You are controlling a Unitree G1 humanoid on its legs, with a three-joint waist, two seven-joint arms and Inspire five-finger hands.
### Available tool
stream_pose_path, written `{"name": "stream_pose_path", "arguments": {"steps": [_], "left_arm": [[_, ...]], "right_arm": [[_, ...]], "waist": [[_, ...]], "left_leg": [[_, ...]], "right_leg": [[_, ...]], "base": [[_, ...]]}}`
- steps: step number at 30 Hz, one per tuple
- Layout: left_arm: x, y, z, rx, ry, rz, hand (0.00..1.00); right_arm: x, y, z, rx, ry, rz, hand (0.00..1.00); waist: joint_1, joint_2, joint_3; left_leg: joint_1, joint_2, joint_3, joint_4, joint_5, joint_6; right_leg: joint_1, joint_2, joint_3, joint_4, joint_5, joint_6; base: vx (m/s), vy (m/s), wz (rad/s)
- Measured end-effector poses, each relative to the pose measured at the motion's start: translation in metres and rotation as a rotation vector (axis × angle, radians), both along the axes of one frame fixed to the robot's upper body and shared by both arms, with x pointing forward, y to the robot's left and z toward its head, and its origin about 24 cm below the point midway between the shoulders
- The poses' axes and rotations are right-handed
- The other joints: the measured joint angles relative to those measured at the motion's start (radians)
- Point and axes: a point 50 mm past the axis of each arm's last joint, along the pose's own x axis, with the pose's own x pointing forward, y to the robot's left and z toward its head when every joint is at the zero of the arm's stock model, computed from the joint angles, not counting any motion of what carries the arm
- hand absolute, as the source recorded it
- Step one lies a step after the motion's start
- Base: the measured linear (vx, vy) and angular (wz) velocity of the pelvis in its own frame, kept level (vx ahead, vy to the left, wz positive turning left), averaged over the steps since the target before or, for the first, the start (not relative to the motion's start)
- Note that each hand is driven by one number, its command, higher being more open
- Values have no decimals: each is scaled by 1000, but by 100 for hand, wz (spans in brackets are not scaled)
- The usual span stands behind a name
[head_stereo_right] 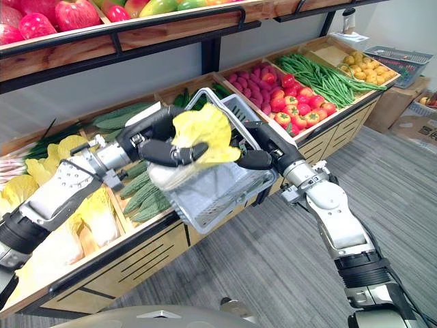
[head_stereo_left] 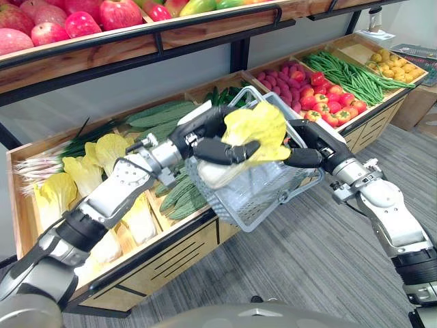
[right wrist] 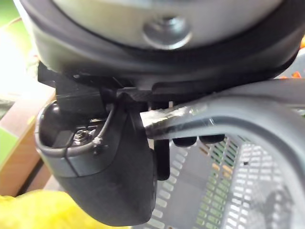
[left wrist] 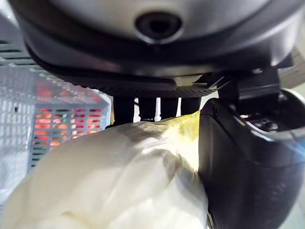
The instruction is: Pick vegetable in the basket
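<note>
We see the left robot hand point(head_stereo_left: 203, 133) closed around a cabbage point(head_stereo_left: 256, 128) with yellow leaves and a white stem end. Its fingers lie over the top of the cabbage and its thumb presses from the side; in the left wrist view the fingers point(left wrist: 143, 107) rest on the pale surface of the cabbage point(left wrist: 119, 176), with the thumb just beside it.

The cabbage is at the mouth of the grey basket point(head_stereo_left: 270, 198). The yellow leaves stand above the rim, and the white end is in front of the rim, not yet inside the basket.

The right robot hand point(head_stereo_left: 311, 145) holds the basket in the air, in front of the wooden stand point(head_stereo_left: 184, 256) and above the grey floor point(head_stereo_left: 307, 273). In the right wrist view its fingers point(right wrist: 190, 140) are curled around the grey handle point(right wrist: 248, 107) of the basket. The basket is tilted, with its open side turned toward the left robot hand.

Behind the two hands, the stand carries more yellow cabbages point(head_stereo_left: 82, 171), green cucumbers point(head_stereo_left: 179, 195), red tomatoes point(head_stereo_left: 334, 102) and long green beans point(head_stereo_left: 348, 75), each in its own compartment. On the upper shelf point(head_stereo_left: 102, 51) there are red apples point(head_stereo_left: 68, 20).
</note>
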Motion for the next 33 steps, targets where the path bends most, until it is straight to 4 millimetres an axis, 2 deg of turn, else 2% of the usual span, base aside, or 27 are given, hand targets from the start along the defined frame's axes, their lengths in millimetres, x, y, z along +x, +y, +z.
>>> {"name": "stream_pose_path", "arguments": {"steps": [2,4,6,9,16,19,21,24,30,33], "left_arm": [[-3,-1,-7,45,5,-16,0],[-4,0,-12,95,-2,-20,0],[-7,-1,-18,131,2,-32,0],[-9,-4,-25,177,4,-54,0],[-12,1,-38,265,-4,-28,0],[-14,1,-41,275,-7,-32,0],[-12,1,-43,281,-21,-26,0],[-9,2,-48,279,-16,-15,0],[-3,1,-58,291,-1,21,0],[3,1,-55,310,-32,48,0]], "right_arm": [[0,0,1,-6,0,8,0],[2,1,6,-5,-21,17,0],[2,0,9,-18,-29,16,0],[2,-6,14,-58,-33,8,0],[-5,-4,20,-85,-47,46,0],[-9,1,22,-89,-55,84,0],[-10,1,23,-90,-56,89,0],[-15,-1,21,-89,-44,95,0],[-22,1,18,-65,-17,135,0],[-22,1,17,-66,-12,141,0]], "waist": [[7,-11,7],[7,-40,22],[-6,-30,23],[-21,-32,25],[-19,-41,26],[-21,-44,24],[-22,-46,23],[-22,-55,19],[-38,-55,11],[-46,-56,10]], "left_leg": [[0,-12,0,-17,17,-2],[-4,-46,-5,-36,39,-2],[-21,-48,-23,-52,59,0],[-30,-48,-50,-57,75,-8],[-8,-61,-63,-94,83,-7],[31,-87,-58,-184,125,1],[48,-102,-53,-226,147,0],[53,-106,-50,-227,151,1],[54,-109,-48,-227,163,6],[55,-109,-48,-227,168,9]], "right_leg": [[1,-8,-10,-8,-14,-20],[2,-38,-34,-26,-72,-61],[-11,-44,-61,-28,-76,-57],[-10,-44,-87,-28,-70,-60],[10,-47,-102,-28,-68,-57],[11,-46,-107,-28,-69,-56],[11,-45,-106,-28,-69,-56],[12,-46,-103,-26,-71,-53],[6,-46,-100,-19,-78,-52],[2,-44,-100,-13,-79,-52]], "base": [[-65,-50,6],[-73,-74,9],[-58,-76,29],[-13,-31,24],[6,9,8],[2,3,1],[-13,9,-2],[-25,8,-4],[-9,-3,-1],[0,0,0]]}}
